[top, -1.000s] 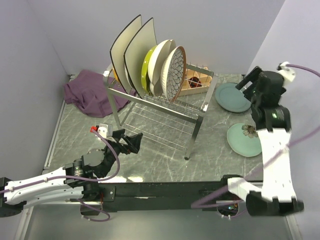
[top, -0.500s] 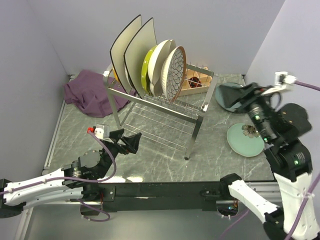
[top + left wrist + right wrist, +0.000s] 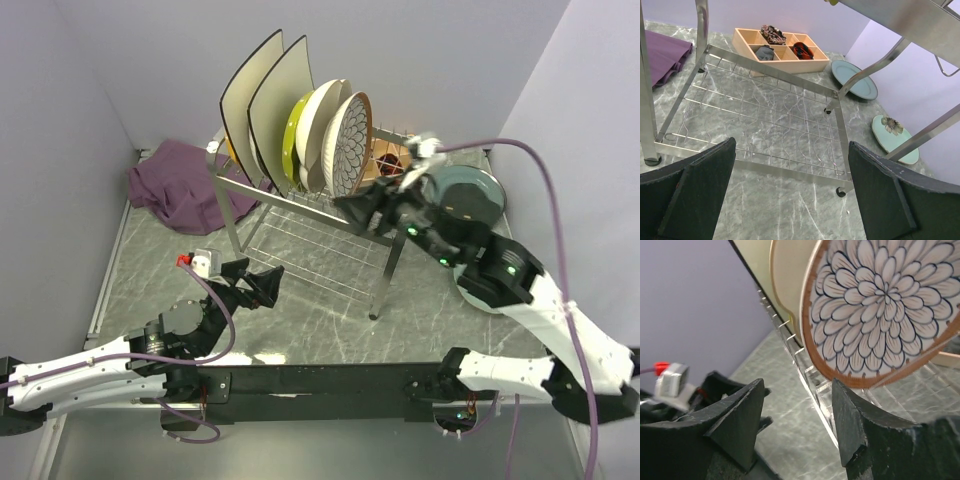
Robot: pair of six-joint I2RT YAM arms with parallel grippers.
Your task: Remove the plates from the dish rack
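The dish rack (image 3: pixel 300 205) holds several plates on edge: two large cream square ones (image 3: pixel 262 95), a yellow-green round one (image 3: pixel 293 135), a cream round one (image 3: pixel 325 120) and a brown-rimmed patterned one (image 3: pixel 350 145). My right gripper (image 3: pixel 357 212) is at the rack's front rail, just below the patterned plate (image 3: pixel 880 315). It is open (image 3: pixel 797 410), with nothing between its fingers. My left gripper (image 3: pixel 257 285) is wide open, well above the table in front of the rack, looking under it at the lower shelf (image 3: pixel 765 115).
A teal-grey plate (image 3: pixel 470 190) and a mint flowered plate (image 3: pixel 892 137) lie on the table right of the rack. A wooden compartment box (image 3: pixel 392 160) stands behind the rack. A purple cloth (image 3: pixel 175 185) lies at the back left. Walls close in both sides.
My right arm swung left from over the plates on the table to the rack's front rail, and its jaws narrowed. The left arm stayed put.
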